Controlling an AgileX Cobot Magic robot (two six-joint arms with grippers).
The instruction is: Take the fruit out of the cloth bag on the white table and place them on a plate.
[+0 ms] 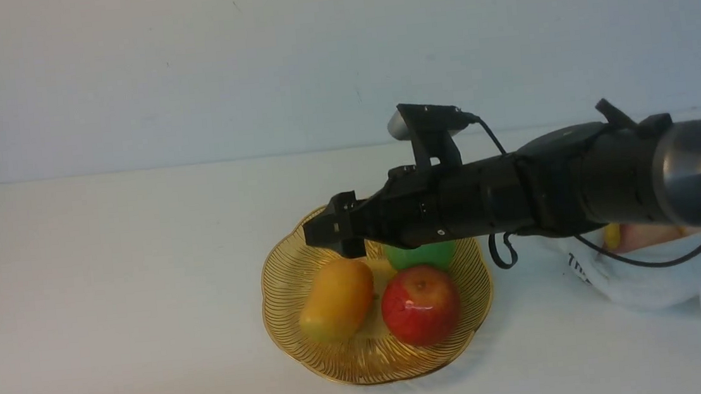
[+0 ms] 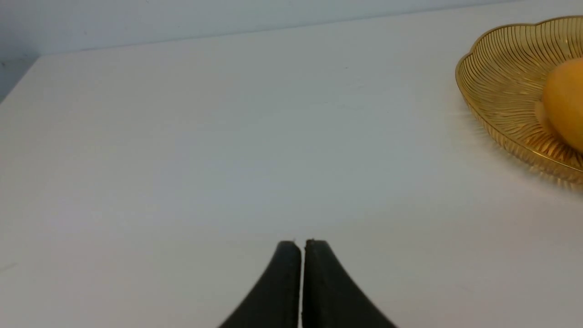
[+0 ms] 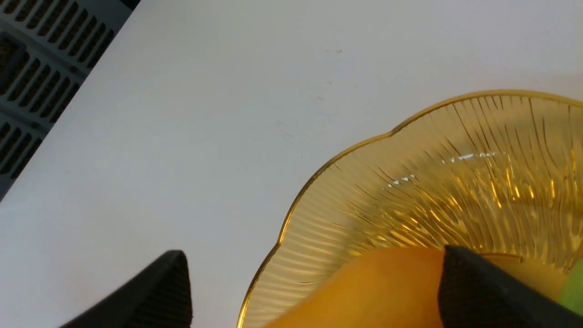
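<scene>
- Reaching in from the right edge of the white table [image 1: 112,306], the right arm [image 1: 577,177] lies level above the cloth bag [image 1: 650,288] and ends over the plate [image 1: 282,292].
- The right pincer [image 1: 328,232] hangs just above the far end of the mango [image 1: 337,300]. Its two black fingers are spread wide and pinch nothing.
- The plate is amber-gold with a scalloped rim and fine ribs. It sits about midway between the table's left and right edges.
- Three fruits lie on the plate. The oblong orange-yellow mango is on the left. A glossy red apple [image 1: 420,305] lies beside it. A green fruit [image 1: 422,255] sits behind the apple, partly hidden by the arm.
- The cloth bag, white and crumpled with black lettering, lies near the right edge, apart from the plate.
- In its mouth show a pale pink peach [image 1: 646,236] and a small yellow piece [image 1: 612,235], both mostly hidden by the arm.
- The left pincer [image 2: 303,243] appears only in the left wrist view. Its fingers are pressed together over bare table, well apart from the plate's rim.
</scene>
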